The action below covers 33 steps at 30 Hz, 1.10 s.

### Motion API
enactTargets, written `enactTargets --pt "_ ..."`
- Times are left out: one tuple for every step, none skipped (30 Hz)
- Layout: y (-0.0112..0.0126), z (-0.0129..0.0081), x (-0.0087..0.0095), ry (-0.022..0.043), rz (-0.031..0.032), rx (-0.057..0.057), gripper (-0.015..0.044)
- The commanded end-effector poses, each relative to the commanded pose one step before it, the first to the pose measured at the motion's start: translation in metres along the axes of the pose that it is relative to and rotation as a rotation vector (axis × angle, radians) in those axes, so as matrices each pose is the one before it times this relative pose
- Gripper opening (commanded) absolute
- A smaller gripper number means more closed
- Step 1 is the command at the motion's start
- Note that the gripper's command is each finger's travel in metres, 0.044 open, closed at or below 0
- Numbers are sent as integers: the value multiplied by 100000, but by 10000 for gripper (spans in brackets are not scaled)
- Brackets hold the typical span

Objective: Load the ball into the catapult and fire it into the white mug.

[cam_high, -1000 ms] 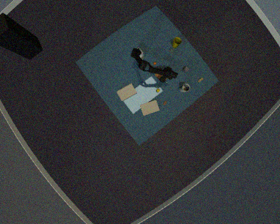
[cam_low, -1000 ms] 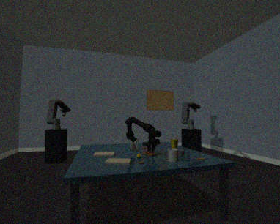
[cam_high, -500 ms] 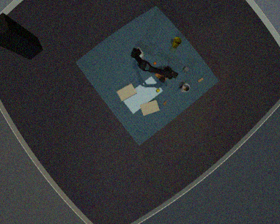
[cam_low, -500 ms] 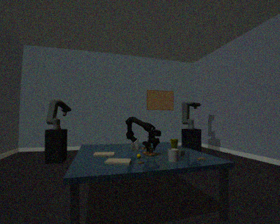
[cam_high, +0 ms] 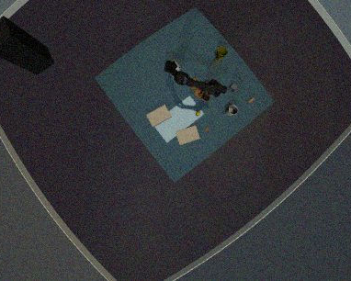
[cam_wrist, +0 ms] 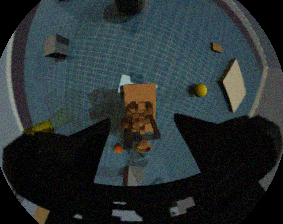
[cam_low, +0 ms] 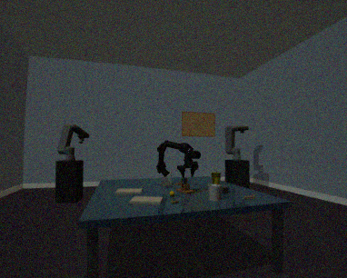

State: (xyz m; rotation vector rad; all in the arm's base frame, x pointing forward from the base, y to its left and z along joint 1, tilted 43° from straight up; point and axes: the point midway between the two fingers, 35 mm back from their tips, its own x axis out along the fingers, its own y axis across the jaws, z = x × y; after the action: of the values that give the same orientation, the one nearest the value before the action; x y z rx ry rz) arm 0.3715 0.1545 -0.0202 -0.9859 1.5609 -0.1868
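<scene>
The orange-brown catapult (cam_high: 201, 95) (cam_low: 184, 186) (cam_wrist: 140, 92) stands on the table below my gripper. My gripper (cam_low: 187, 175) (cam_wrist: 142, 119) is wide open and empty, its fingers either side of and above the catapult. The catapult's round cup (cam_wrist: 143, 146) shows at its near end in the wrist view; I cannot tell if anything lies in it. A small orange ball (cam_wrist: 118, 148) is beside that cup, to its left. A yellow ball (cam_high: 198, 113) (cam_low: 172, 193) (cam_wrist: 200, 90) lies apart from the catapult. The white mug (cam_high: 232, 109) (cam_low: 214, 192) stands upright; it shows dark at the wrist view's top edge.
A yellow cup (cam_high: 221, 52) (cam_low: 216, 177) (cam_wrist: 39, 127) stands farther back. A grey block (cam_high: 233, 86) (cam_wrist: 57, 46) is near the mug. Two tan slabs (cam_high: 159, 115) (cam_high: 188, 135) lie beside a pale patch of reflected light. Small orange pieces (cam_high: 252, 99) (cam_high: 207, 129) lie on the table.
</scene>
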Motion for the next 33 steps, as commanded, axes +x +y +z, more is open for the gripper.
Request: enactTargets --pt "-102 -236 -1033 -1186 -328 1024 440" --pt "0 0 0 0 0 0 440" --pt "0 0 0 0 0 0 440" --pt "0 0 0 0 0 0 440" --pt "1 18 266 11 -1 -16 440" --pt "1 38 797 37 -7 -47 440" --pt "-2 19 1322 60 -32 -57 440" --pt "-16 -20 1300 -14 -69 48 440" --pt "-16 -30 768 -45 -61 83 440" --pt "-7 -12 253 -23 -24 39 440" --pt "0 0 0 0 0 0 440" --pt "0 0 0 0 0 0 440" --pt "0 0 0 0 0 0 440" --pt "0 2 27 -1 0 0 440" --pt "0 6 80 -2 0 0 440" --pt "-1 8 106 -2 0 0 440" --pt "-1 11 156 -3 0 0 440" --pt "-1 11 164 -3 -1 0 440" --pt "-1 10 165 -3 -1 0 440" --pt "-1 9 165 -2 -2 0 440" --pt "-1 8 165 -2 -2 0 440" --pt "-1 7 164 -2 -3 0 440" --pt "-1 7 164 -1 -3 0 440" --pt "-1 6 164 -1 -3 0 440" --pt "-1 5 164 -1 -4 1 440" --pt "-1 4 164 0 -4 1 440" --pt "-1 3 164 0 -5 1 440" --pt "-1 2 164 0 -5 1 440" --pt "-1 1 164 1 -6 1 440" --pt "-1 1 163 1 -6 1 440" --pt "-2 0 163 2 -7 1 440" --pt "-2 -1 163 2 -7 1 440" --pt "-2 -2 163 2 -8 1 440"
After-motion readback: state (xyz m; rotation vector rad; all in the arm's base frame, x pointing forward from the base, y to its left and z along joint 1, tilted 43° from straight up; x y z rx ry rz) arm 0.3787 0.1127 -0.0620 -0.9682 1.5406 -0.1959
